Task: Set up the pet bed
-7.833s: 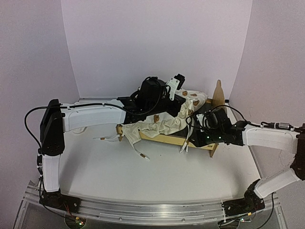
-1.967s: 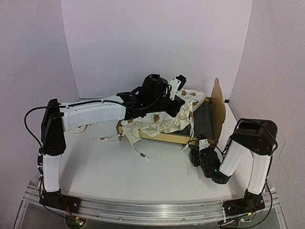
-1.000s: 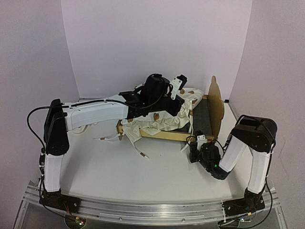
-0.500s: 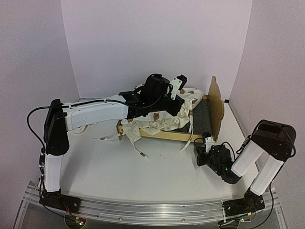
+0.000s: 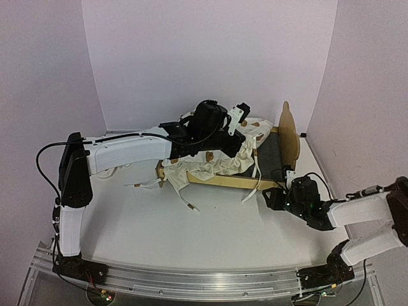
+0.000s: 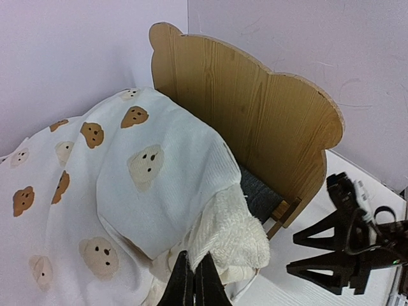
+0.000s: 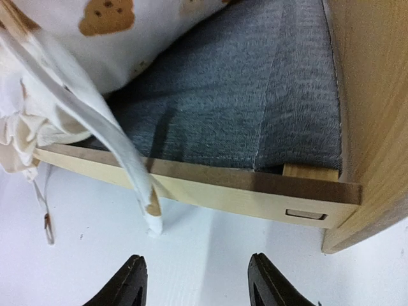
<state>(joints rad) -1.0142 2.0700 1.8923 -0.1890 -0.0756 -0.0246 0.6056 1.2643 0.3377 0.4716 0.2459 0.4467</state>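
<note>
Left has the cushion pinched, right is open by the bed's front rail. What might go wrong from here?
1. The left gripper pinches only a small fold of the cushion; it may slip free if pulled.
2. A tie hangs over the side rail just ahead of the open right gripper; closing there could snag it.
3. Nudging that rail may shift the whole pet bed.

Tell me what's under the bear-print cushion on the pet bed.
The pet bed's dark grey felt base shows under the bear-print cushion's raised edge, beside the headboard. Farther along, the cushion covers the base, so anything there is hidden.
</note>
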